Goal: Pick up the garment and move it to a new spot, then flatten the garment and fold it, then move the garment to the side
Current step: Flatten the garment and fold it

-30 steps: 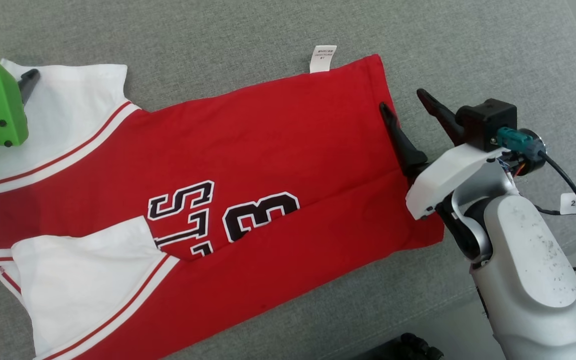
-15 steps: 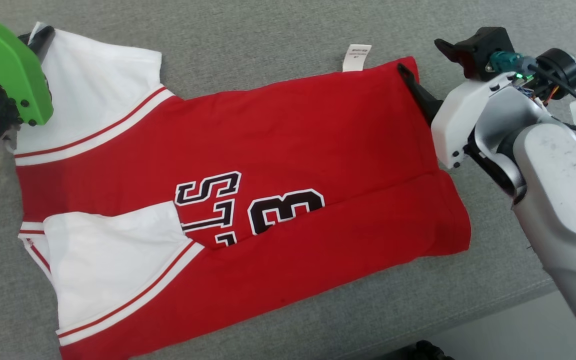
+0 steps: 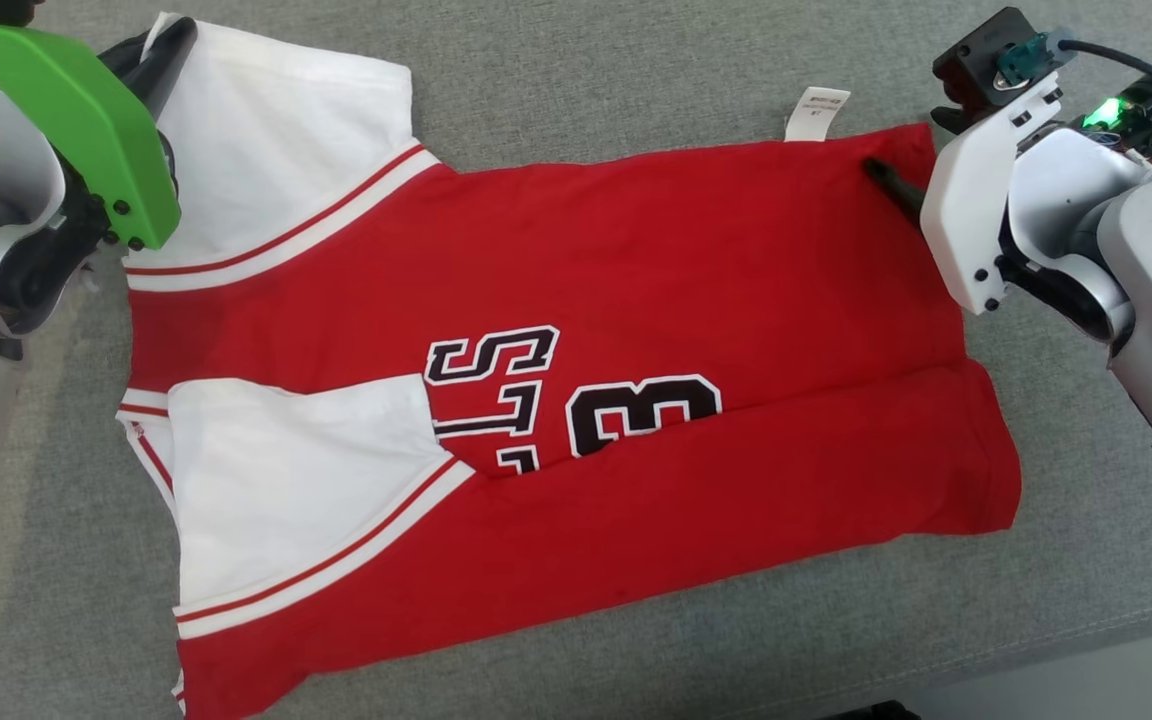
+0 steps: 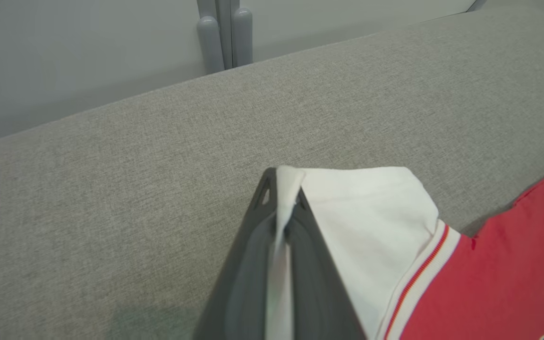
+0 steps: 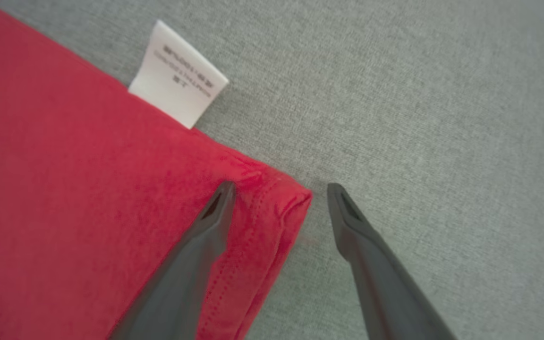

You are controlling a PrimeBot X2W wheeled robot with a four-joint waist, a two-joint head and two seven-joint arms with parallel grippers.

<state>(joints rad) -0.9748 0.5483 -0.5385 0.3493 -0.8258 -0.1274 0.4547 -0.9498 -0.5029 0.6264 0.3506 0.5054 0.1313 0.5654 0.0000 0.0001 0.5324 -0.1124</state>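
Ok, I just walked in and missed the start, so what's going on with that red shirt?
A two-armed robot is handling a red and white shirt spread on a grey cushion. Its left end effector is shut on the edge of the white sleeve. Its right end effector is open at the shirt's hem corner near the white tag, one finger over the cloth, the other over the cushion, not yet gripping.

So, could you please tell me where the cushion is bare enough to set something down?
Bare cushion lies beyond the shirt's far edge, between the white sleeve and the label, and along the cushion's front edge. The two far corners are crowded: the left jaws pinch the sleeve, the right jaws straddle the red corner.
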